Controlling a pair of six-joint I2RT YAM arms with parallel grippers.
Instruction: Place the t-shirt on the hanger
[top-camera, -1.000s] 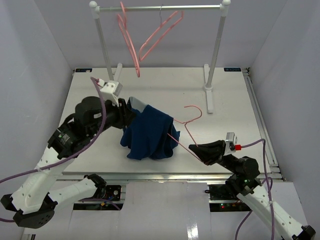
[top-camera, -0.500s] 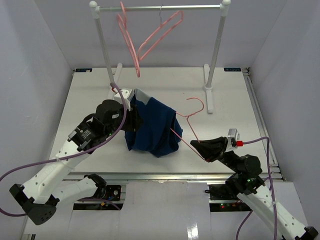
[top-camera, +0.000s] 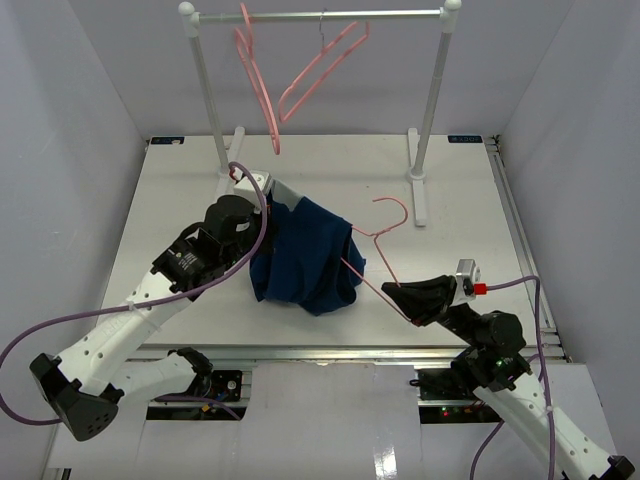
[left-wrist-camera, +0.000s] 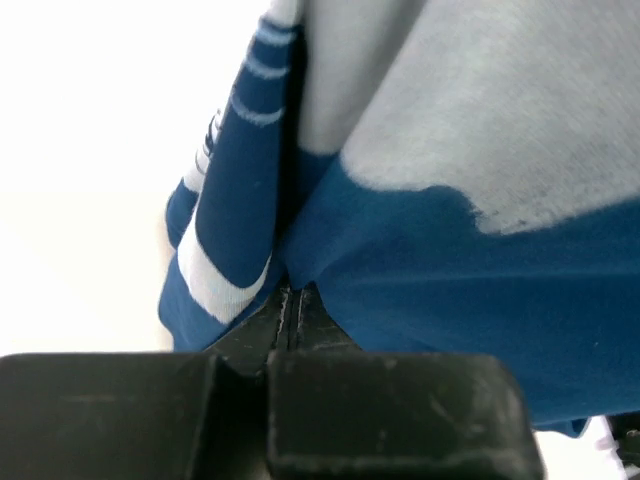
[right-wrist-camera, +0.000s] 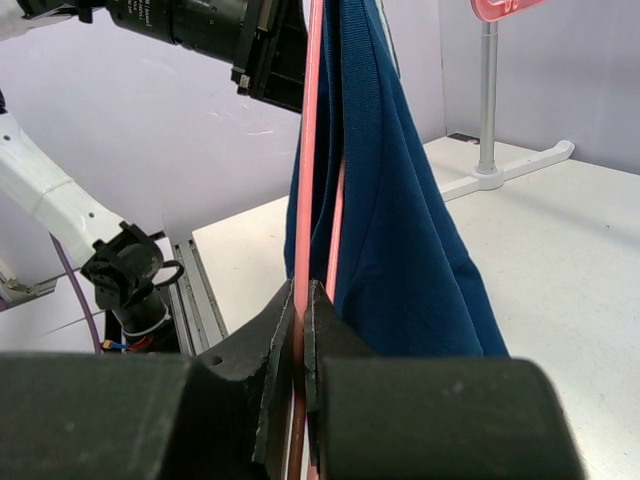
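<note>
Left fingers (left-wrist-camera: 282, 318): closed together, with a fold of the t-shirt (top-camera: 305, 265) pinched at their tips at the garment's upper left edge.
Right fingers (right-wrist-camera: 288, 312): clamped on the thin pink wire of the hanger (right-wrist-camera: 308, 150), which runs straight up out of the closed tips.
T-shirt: dark navy, bunched and crumpled, at the middle of the table (top-camera: 460, 200), held between the two arms. Its right side is draped over the hanger. The left wrist view shows white-striped trim and a pale grey panel close to the grip.
T-shirt, lower edge: hangs in loose folds towards the table. Contact with the surface cannot be confirmed.
Hanger: tilted, with one arm buried in the cloth. The neck and curved hook stand clear to the right of the shirt, on the side nearer the rack (top-camera: 320, 15).
Rack: white posts and a metal rail at the far edge of the table, well apart from the shirt.
Rail load: two other pink hangers (top-camera: 255, 85) hang from the rail, both askew.
Left arm: reaches in from the near left, its wrist just beside the shirt.
Right arm: low at the near right, wrist pointing up-left.
</note>
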